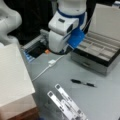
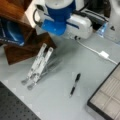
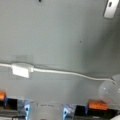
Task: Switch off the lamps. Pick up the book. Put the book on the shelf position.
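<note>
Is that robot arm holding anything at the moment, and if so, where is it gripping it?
It cannot be told: the gripper itself shows in no view. The wrist view shows the white cable with its switch box and a bulb on the grey table.

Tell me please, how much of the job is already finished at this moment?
Looks done: the book lies flat on the shelf position. In hand: cannot be told, as the gripper shows in no view; the arm is high over the grey table and the white cable switch; the wrist view shows that switch and a bulb near it. Left: the lamps; I cannot tell whether the bulb is lit.
</note>
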Robot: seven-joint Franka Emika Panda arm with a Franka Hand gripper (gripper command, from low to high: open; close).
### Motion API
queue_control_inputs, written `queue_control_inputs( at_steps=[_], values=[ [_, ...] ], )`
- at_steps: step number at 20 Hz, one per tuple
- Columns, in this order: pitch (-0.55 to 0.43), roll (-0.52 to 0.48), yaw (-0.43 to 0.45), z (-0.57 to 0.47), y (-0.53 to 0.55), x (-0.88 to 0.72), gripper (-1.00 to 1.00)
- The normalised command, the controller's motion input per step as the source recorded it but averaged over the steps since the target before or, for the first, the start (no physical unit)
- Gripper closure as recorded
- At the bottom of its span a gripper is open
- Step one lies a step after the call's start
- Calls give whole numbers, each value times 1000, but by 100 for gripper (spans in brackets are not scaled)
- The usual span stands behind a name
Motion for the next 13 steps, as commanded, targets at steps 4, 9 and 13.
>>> queue_control_inputs(
  at_steps=[4, 9, 13],
  values=[
    [-211, 62, -180, -129, 218, -251, -100],
    [-201, 3, -117, -148, 167, -216, -100],
    [-244, -20, -60, -217, 45, -238, -100]
  ],
)
